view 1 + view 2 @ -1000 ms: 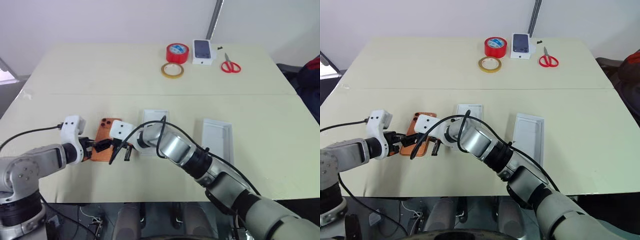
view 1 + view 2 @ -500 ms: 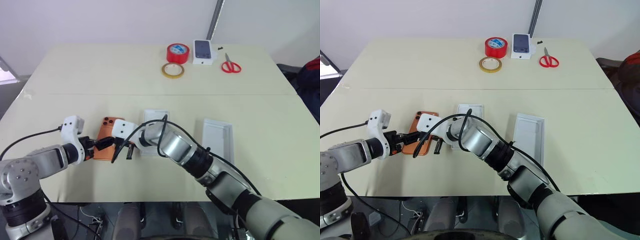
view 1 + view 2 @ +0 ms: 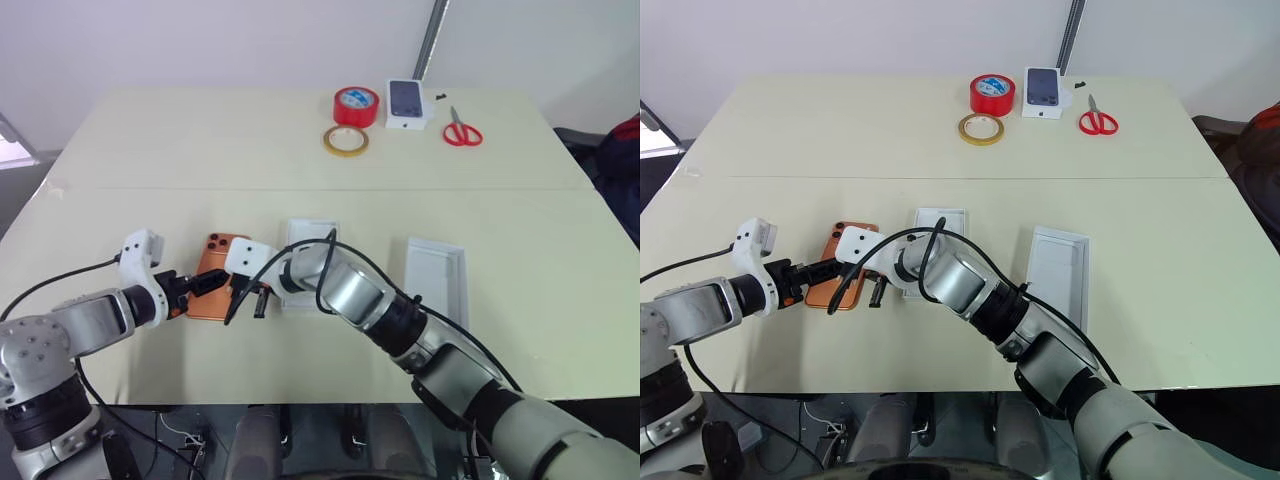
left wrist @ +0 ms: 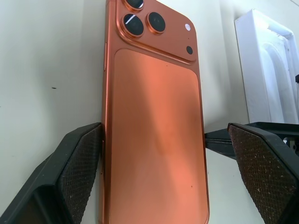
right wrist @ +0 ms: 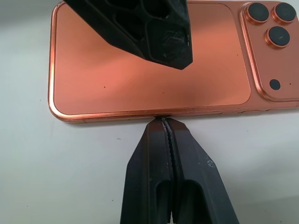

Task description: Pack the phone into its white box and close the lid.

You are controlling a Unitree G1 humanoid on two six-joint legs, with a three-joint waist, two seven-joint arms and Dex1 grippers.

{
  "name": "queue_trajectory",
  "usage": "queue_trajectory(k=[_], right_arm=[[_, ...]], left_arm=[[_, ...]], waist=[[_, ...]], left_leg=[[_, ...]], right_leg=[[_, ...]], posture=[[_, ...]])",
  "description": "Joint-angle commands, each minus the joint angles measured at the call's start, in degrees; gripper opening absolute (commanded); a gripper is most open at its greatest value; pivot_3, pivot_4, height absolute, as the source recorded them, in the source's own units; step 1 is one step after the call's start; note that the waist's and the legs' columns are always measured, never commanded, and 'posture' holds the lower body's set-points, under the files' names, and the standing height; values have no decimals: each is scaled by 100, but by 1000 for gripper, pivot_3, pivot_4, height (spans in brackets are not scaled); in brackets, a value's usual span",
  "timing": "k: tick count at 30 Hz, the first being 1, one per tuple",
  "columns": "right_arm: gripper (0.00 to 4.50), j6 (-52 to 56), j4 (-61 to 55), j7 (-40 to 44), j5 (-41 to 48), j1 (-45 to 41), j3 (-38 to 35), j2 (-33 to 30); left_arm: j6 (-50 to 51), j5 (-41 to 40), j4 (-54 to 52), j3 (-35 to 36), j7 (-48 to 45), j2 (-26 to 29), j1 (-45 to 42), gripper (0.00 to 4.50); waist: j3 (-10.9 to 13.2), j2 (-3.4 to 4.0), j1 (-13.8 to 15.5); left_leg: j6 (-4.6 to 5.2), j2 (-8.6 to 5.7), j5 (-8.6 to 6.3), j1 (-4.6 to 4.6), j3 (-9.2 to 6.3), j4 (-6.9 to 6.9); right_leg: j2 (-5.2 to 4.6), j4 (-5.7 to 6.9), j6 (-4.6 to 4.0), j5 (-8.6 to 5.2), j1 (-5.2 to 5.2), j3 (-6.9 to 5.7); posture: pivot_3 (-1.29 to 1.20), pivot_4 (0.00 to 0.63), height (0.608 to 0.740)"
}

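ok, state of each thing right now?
phone: face down on the table, camera block up, not boxed
left hand: open, fingers either side of the phone
right hand: shut, tips at the phone's long edge
box: open, no phone in it
lid: off, inner face up, beside the box

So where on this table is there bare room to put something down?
Free: the wide far-left stretch left of the tapes, the right end beyond the lid, and the strip between lid and white box. Crowded: around the phone, flanked by both grippers.
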Motion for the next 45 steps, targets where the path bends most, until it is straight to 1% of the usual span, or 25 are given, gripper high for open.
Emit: queue_trajectory(k=[1, 5, 8, 13, 23, 29, 34, 37, 40, 42, 45], right_arm=[[7, -143, -165, 12, 5, 12, 19, 161], [7, -134, -192, 33, -8, 26, 24, 149], [7, -141, -193, 42, -13, 32, 26, 140], [7, -158, -212, 57, -24, 42, 44, 134], [7, -139, -258, 81, -23, 68, 61, 112], [7, -160, -288, 89, -31, 88, 76, 104], [7, -158, -330, 68, -38, 87, 24, 85], [0, -143, -397, 37, -11, 17, -144, 47], [0, -75, -553, 74, 57, -60, -321, -60], [0, -37, -680, 123, 75, -81, -401, -161], [0, 12, -839, 178, 97, -67, -443, -262]], left_arm=[[163, -809, -83, -290, -175, -128, -113, 4441], [163, -956, 10, -212, -50, -109, -118, 4441], [163, -1207, 163, -56, 109, -114, -159, 4441], [109, -1536, 304, -16, 370, 3, -105, 4441], [-410, -1860, 673, 69, 1009, 333, 42, 4441], [-694, -2269, 942, -62, 1265, 505, 171, 4441], [-1067, -2862, 1098, -259, 1608, 602, 311, 4441], [-1360, -3215, 1166, -401, 1839, 680, 445, 3634], [-1678, -3613, 1205, -464, 1996, 803, 617, 2163], [-1873, -3843, 1211, -529, 2074, 915, 728, 2163], [-2105, -4055, 1197, -696, 2148, 1085, 854, 2163]], waist=[[0, 0, 0], [0, 0, -1], [2, -7, -27], [3, -7, -50], [4, -9, -48], [4, -8, -49], [5, -7, -50], [5, -7, -53], [5, -7, -45], [5, -7, -45], [4, -9, -49]], left_leg=[[0, 0, 0, 0, 0, 0], [0, -1, 0, -1, 0, -1], [0, -2, -1, -3, 0, -1], [1, 3, 0, -5, 1, -9], [-1, 2, -1, -6, 2, -9], [-3, 2, -2, -7, 3, -13], [-3, 3, -2, -8, 2, -20], [-4, 3, -3, -8, 2, -27], [-4, 2, -2, -20, 3, -43], [-4, 1, -2, -34, 5, -43], [-8, -1, 1, -81, 6, -43]], right_leg=[[0, 0, 0, 0, 0, 0], [-3, -1, -1, 0, -2, 0], [-7, -2, -1, 0, -3, 0], [-3, 0, -2, -1, -10, 0], [-12, -3, -5, -2, -13, 0], [-19, -6, -10, -5, -18, 0], [-22, -13, -15, -7, -20, 1], [-23, -30, -18, -6, -38, 2], [-23, -62, -30, 1, -46, 2], [-26, -69, -32, 3, -59, 3], [-28, -67, -38, 7, -98, 9]], posture=[[0, 150, 740], [0, 150, 740], [0, 150, 740], [0, 150, 740], [0, 150, 740], [0, 150, 740], [0, 150, 740], [0, 150, 740], [0, 150, 740], [0, 150, 740], [0, 150, 740]])
